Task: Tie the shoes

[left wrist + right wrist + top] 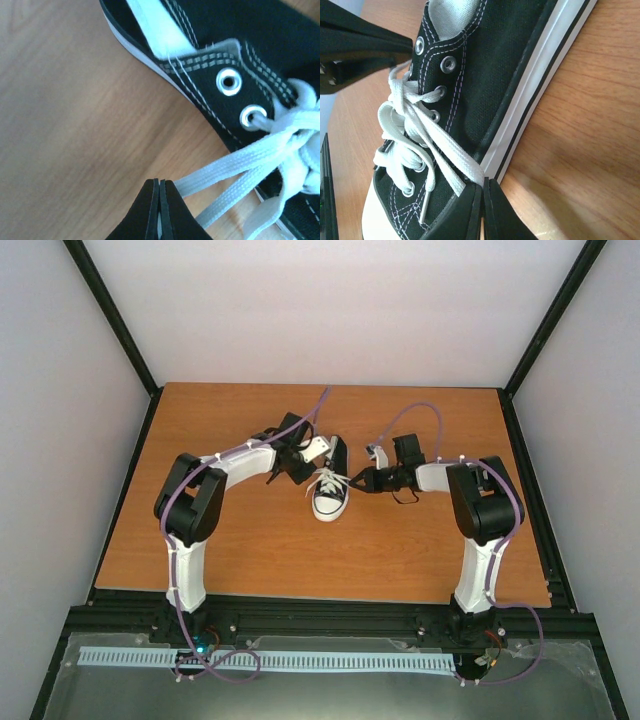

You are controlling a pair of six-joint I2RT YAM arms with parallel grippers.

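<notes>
Two robot arms stand on one black metal frame (330, 618) at the near edge of one wooden table (250, 560). The table top is smooth, orange-brown and finely grained. The left arm (188, 508) and the right arm (486, 502) have white shells and black joints, and both bend inward towards each other.

Between them, around the middle of the table, sits one shoe (330, 495), upright on its sole. It is a small low-top of black canvas with white stitching. It has a white rubber sole edged with a thin black stripe and a rounded white toe cap that points to the near edge. Its laces (435, 145) are flat, white and woven, and cross loosely over the tongue through round silver metal eyelets (227, 80).

The left gripper (159, 187) has two black wedge-shaped fingers pressed together, pinching one lace strand at their tips. A second strand runs just beside them; whether it is also caught is hard to tell. The right gripper (482, 187) is likewise closed tight on a lace strand, its tips just beside the sole.
</notes>
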